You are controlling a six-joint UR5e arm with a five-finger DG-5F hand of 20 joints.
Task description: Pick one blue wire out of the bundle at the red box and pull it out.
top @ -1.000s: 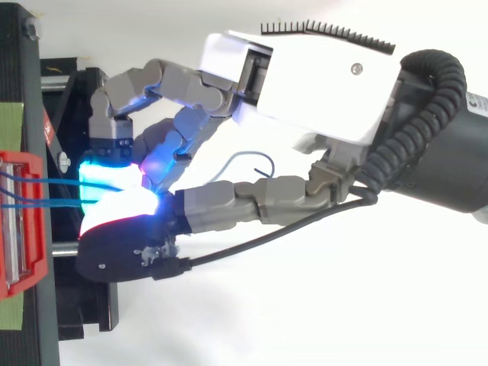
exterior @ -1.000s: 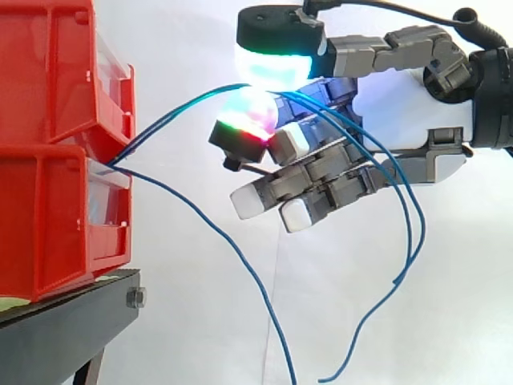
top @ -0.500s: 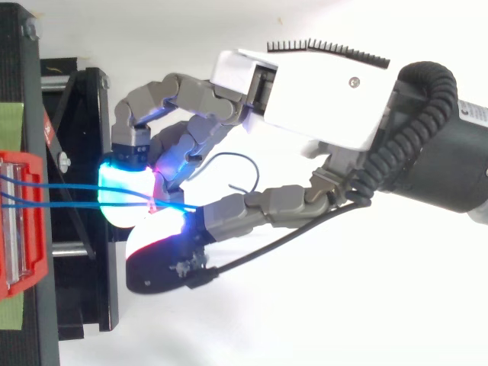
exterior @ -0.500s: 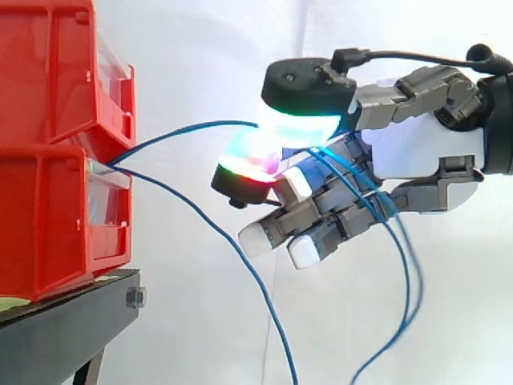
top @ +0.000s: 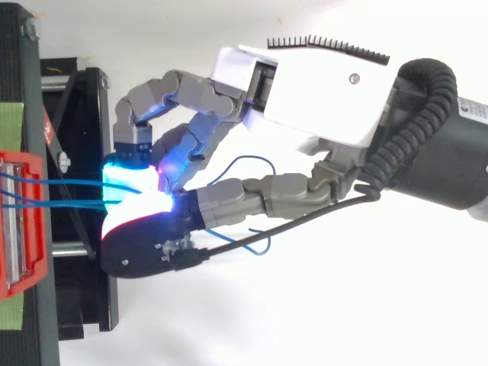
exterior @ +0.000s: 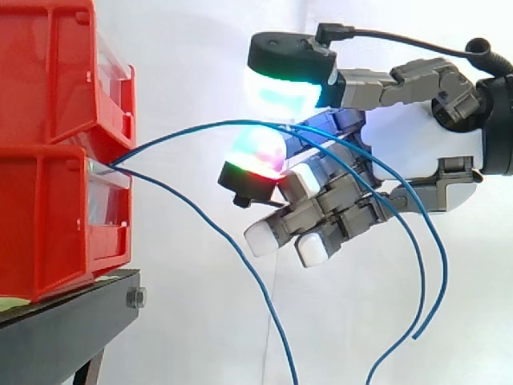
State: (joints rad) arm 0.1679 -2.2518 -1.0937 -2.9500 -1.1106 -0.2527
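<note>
Two stacked red bins (exterior: 48, 216) stand at the left, and the red bin (top: 19, 229) also shows from above. Blue wires (exterior: 184, 130) leave the gap between them. Two of the wires arc up to my hand (exterior: 417, 152) and pass between its glowing thumb pad (exterior: 280, 92) above and a green-red finger pad (exterior: 256, 152) below. They then drape over the curled fingers, and their tails hang at the right. From above, the two blue wires (top: 69, 191) run straight from the bin to the hand (top: 320, 91). A third blue wire (exterior: 232, 249) sags free below the hand.
The bins rest on a black stand (exterior: 64, 329) whose frame (top: 84, 114) lies under the fingertips in the top view. A white curtain is behind. Open space lies below and right of the hand, where the wire tails dangle.
The thumb pad has risen, and the pads no longer overlap as they did half a second ago. The two wire tails have swung out right. Over the second, the hand drew slightly away from the bins.
</note>
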